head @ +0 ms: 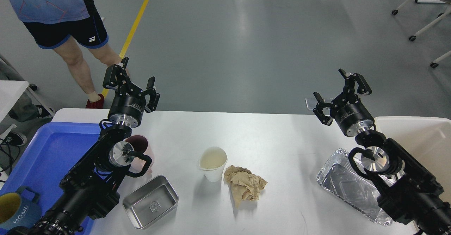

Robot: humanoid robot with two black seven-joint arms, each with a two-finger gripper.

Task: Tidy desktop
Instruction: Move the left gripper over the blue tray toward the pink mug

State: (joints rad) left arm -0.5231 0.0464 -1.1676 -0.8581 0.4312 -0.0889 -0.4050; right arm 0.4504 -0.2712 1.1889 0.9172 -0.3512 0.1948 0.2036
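Right now my left end effector (135,77) hangs above the far left part of the table (275,136), its fingers spread wide and holding nothing. My right end effector (338,88) is raised over the far right side, also wide open and empty.

On the white table, near the middle, stands a paper cup (212,163), upright, with a crumpled brown paper (245,185) just beside it on its right, touching or nearly so. Nearer to me on the left lies a steel tray (150,201), empty, with a small mark on its floor. A dark red cup (141,147) stands behind my left arm, partly hidden by it. On the right lies a foil tray (343,184), partly covered by my right arm.

At the left edge sits a blue tray (49,154) with a blue-and-yellow mug (17,210) marked HOME in its near corner. A beige bin (415,136) stands at the right edge. A person (67,27) in black shorts stands on the floor beyond the left corner.
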